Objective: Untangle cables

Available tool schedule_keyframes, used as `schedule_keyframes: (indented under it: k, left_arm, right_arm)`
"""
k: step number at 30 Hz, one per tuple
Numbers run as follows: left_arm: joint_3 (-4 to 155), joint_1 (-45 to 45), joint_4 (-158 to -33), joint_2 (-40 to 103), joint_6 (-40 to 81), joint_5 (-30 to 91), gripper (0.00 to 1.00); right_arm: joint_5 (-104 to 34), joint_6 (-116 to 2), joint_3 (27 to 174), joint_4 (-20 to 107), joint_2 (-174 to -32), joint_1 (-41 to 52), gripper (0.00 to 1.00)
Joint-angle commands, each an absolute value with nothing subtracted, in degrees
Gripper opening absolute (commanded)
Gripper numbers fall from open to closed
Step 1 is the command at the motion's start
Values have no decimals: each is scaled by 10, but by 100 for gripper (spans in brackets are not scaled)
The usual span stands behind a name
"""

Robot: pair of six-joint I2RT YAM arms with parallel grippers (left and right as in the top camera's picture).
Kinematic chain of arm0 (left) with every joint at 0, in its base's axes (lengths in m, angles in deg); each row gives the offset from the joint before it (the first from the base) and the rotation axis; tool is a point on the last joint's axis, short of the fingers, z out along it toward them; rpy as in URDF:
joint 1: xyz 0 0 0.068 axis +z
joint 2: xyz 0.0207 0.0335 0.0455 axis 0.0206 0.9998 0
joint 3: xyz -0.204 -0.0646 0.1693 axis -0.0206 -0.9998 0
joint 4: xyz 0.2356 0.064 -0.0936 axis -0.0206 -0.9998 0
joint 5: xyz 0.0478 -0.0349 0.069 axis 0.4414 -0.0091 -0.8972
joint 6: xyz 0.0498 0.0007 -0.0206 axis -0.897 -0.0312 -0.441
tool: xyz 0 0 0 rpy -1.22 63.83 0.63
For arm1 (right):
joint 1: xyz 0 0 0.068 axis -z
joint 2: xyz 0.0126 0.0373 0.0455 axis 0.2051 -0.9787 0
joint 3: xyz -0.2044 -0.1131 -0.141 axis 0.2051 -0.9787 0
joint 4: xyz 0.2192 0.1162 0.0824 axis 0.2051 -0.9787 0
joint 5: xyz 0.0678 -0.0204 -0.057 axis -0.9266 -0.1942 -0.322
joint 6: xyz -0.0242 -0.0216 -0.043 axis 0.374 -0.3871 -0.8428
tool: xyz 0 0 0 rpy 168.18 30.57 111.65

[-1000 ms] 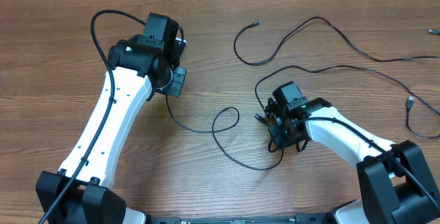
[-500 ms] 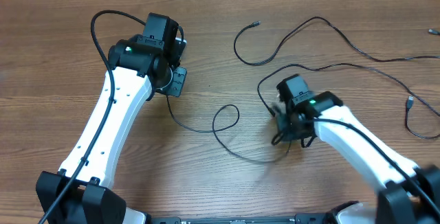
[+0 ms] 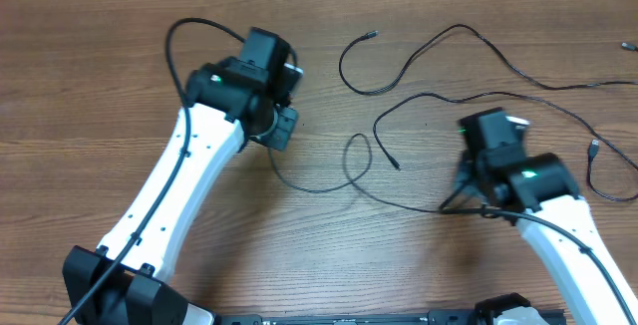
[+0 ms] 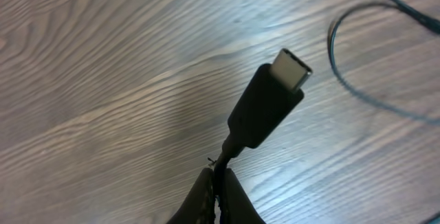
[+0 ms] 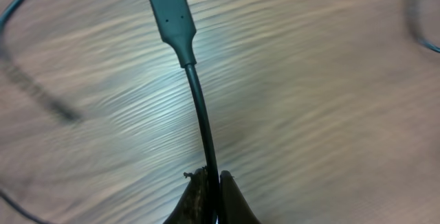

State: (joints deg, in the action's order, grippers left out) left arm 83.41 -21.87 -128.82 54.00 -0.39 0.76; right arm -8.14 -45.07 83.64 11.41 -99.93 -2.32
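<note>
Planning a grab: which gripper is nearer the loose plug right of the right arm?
Right. The right gripper lies just inward of that plug; the left gripper is far across the table.

Bench [image 3: 80,86]: brown wood-grain surface. Thin black cables [image 3: 464,27] are spread in loose curves across centre and right. Small plug ends [image 3: 371,35] are seen lying apart.
</note>
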Motion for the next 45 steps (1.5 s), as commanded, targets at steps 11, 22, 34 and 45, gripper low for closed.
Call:
schedule_keyframes:
  k: [11, 22, 34, 45]
  left_arm:
    - [835, -321, -1286, 528, -5, 60, 4]
    - [832, -378, -1307, 528, -5, 54, 4]
    - [764, -388, -1273, 530, -5, 54, 4]
    - [711, -388, -1218, 531, -3, 55, 4]
  right_arm:
    - [-41, -467, 849, 134, -965, 279, 4]
    - [-47, -486, 849, 250, -965, 494, 4]
    - [-49, -491, 849, 410, -967, 591, 4]
    - [17, -595, 848, 500, -1018, 596, 4]
